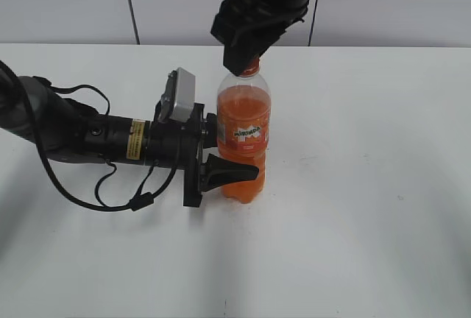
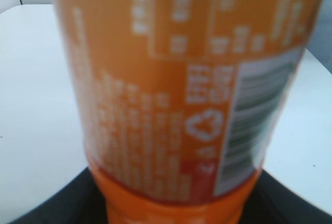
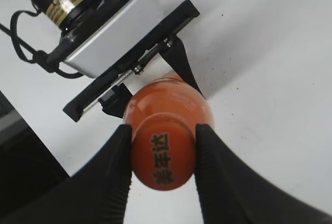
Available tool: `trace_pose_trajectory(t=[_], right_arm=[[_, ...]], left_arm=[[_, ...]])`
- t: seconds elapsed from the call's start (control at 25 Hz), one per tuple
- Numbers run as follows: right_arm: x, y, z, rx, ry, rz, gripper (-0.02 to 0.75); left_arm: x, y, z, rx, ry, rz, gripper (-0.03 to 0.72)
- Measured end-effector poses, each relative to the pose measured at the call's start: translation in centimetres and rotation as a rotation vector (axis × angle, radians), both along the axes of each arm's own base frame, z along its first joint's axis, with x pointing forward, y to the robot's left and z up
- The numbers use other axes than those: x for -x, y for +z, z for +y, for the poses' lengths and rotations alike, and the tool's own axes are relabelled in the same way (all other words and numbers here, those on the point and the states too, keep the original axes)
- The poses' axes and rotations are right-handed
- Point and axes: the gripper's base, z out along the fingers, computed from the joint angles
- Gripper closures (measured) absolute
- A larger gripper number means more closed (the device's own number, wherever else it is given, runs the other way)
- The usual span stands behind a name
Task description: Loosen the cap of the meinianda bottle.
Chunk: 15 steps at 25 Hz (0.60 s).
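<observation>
Far left of the exterior view: black left arm (image 1: 66, 130) lying low along the white table (image 1: 368, 222), cable looped beneath it, grey camera box (image 1: 179, 96) mounted near its wrist. Next rightward, left gripper (image 1: 229, 157) reaching sideways at the meinianda bottle (image 1: 243, 130), jaws held apart by the lower body of the bottle and clamped on it, near finger (image 1: 232, 173) crossing in front of the orange liquid below the label. Seen from the left wrist view, bottle (image 2: 176, 94) filling almost the whole picture, blurred, back of the orange label with white print and a barcode panel at the right, dark finger edges at both lower corners hugging the base. Centre of the exterior view: bottle standing upright on the table, roughly mid-table, Mirinda logo facing the camera, shoulder and neck clear above the orange fill line. Above it, right gripper (image 1: 246, 62) coming down from the top edge, black housing covering all but the lower rim of the cap there. From the right wrist view, looking straight down: cap (image 3: 163, 154) orange with dark characters on top, right gripper (image 3: 163, 156) with one black finger (image 3: 116, 167) pressed on its left side and the other on its right, closed upon the cap, bottle shoulder (image 3: 179, 97) just beyond.
</observation>
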Motion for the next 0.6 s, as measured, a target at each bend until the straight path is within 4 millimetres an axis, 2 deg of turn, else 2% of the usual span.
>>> trace_pose_trajectory(t=[0.32,0.6], right_arm=[[0.03,0.0,0.02,0.072,0.393,-0.129,0.461],[0.14,0.0,0.06,0.113,0.658,-0.207,0.461]], left_arm=[[0.04,-0.01,0.0,-0.002,-0.006,-0.004,0.293],[0.07,-0.02,0.06,-0.005,-0.018,-0.011,0.293]])
